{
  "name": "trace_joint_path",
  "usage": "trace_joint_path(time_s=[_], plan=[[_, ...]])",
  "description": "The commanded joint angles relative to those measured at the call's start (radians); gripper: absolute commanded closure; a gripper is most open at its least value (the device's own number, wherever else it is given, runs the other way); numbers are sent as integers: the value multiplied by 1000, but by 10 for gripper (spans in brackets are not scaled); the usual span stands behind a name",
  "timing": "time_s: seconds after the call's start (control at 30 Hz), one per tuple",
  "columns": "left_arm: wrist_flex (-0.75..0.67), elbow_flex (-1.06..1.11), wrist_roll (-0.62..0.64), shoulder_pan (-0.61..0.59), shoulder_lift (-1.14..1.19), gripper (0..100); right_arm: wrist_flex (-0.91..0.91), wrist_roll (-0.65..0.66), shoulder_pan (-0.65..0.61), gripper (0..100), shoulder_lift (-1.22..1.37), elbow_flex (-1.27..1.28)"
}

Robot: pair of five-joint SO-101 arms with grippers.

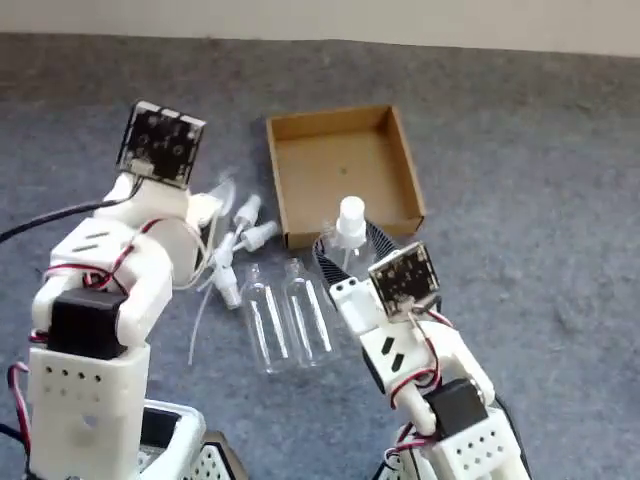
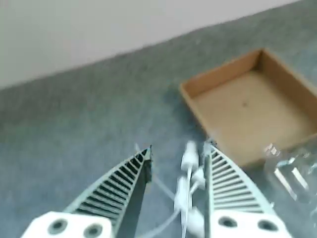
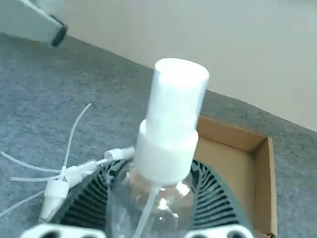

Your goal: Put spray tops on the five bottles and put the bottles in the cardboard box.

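- Covering the work area, a grey carpet-like surface (image 1: 540,200) runs back to a pale wall (image 1: 420,15).
- The cardboard box (image 1: 340,170) rests flat on this surface with its open side up.
- The right gripper (image 1: 352,262) is pinched on a clear bottle (image 3: 148,208) at the box's near wall. Whether bottle and wall touch cannot be told.
- The bottle's long axis is vertical, with the fitted spray top (image 3: 171,124) pointing up.
- The left gripper (image 2: 178,148) is part open, with its fingers well above the loose spray tops (image 1: 240,235). These lie just off the box's near left corner.
- Two bare bottles (image 1: 262,325) lie side by side on the surface, on the arms' side of the box. Their long axes are parallel and their necks point toward the box.
- The right gripper's fingers hide the held bottle's lower part.
- The loose tops' dip tubes cross one another, so their count cannot be told.
- In the left wrist view the held bottle is out of view.
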Motion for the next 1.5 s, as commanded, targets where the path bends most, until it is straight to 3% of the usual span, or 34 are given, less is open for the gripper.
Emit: trace_joint_path(time_s=[0.0,0.33,0.5,0.7,0.93,1.23,1.47], plan=[[-68,232,0,-33,-116,832,-2,-9,22,993,197,-174],[-219,591,87,77,-394,827,1,-147,-68,993,938,-866],[-227,645,135,79,-503,730,1,-150,-130,993,1095,-940],[-233,651,130,81,-515,723,2,-150,-142,993,1124,-940],[-414,728,129,74,-410,723,91,-150,-143,994,1010,-940],[-477,728,129,70,-338,723,165,-147,-143,994,958,-934],[-473,737,129,70,-348,723,125,-58,-47,994,1030,-989]])
